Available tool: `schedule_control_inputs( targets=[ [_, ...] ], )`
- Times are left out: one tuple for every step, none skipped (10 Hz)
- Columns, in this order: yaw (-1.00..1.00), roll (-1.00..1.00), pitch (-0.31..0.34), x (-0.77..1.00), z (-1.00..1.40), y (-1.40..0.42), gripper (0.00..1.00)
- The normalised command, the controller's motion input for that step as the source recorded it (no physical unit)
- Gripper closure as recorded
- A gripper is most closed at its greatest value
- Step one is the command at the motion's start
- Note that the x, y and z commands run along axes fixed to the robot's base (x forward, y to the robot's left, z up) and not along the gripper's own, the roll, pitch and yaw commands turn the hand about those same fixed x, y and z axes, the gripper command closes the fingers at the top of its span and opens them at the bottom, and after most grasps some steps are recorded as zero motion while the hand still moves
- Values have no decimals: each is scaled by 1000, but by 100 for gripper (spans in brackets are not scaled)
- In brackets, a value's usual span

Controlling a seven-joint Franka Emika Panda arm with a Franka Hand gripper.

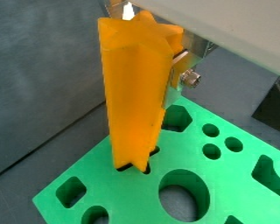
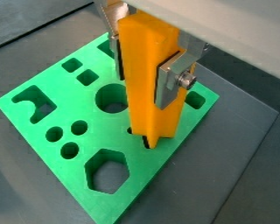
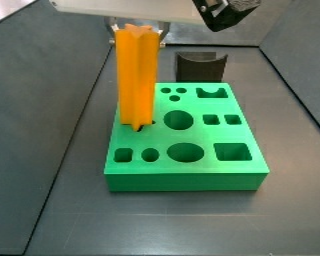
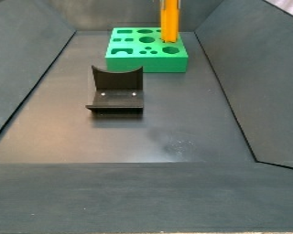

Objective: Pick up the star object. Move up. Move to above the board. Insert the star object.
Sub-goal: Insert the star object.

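The star object (image 2: 149, 87) is a tall orange ridged prism and stands upright in both wrist views (image 1: 136, 96). My gripper (image 2: 143, 63) is shut on its upper part, with one silver finger (image 2: 171, 77) flat on each side. The prism's lower end is just over the star-shaped hole (image 1: 136, 166), a little off it, near the middle of one edge of the board (image 1: 241, 197). The board is a thick green slab with many shaped holes. In both side views the star object (image 3: 136, 75) (image 4: 170, 20) rises straight up above the board (image 3: 190, 170) (image 4: 143, 57). The gripper (image 3: 133, 28) is mostly cut off above.
The fixture (image 3: 200, 67) (image 4: 116, 88), a dark notched bracket, stands on the dark floor beside the board. Sloping dark walls (image 4: 33, 82) enclose the floor. Round, hexagon and square holes (image 2: 109, 99) lie around the star hole.
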Motion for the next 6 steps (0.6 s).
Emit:
schedule_control_inputs(
  targets=[
    [0,19,-84,-100,-169,-29,100],
    [0,11,-107,0,-269,-60,100],
    [0,21,-77,63,-311,-40,100],
    [0,36,-47,126,-297,-14,100],
    [0,24,-13,209,-243,-3,100],
    [0,29,0,234,-220,0,100]
  ],
)
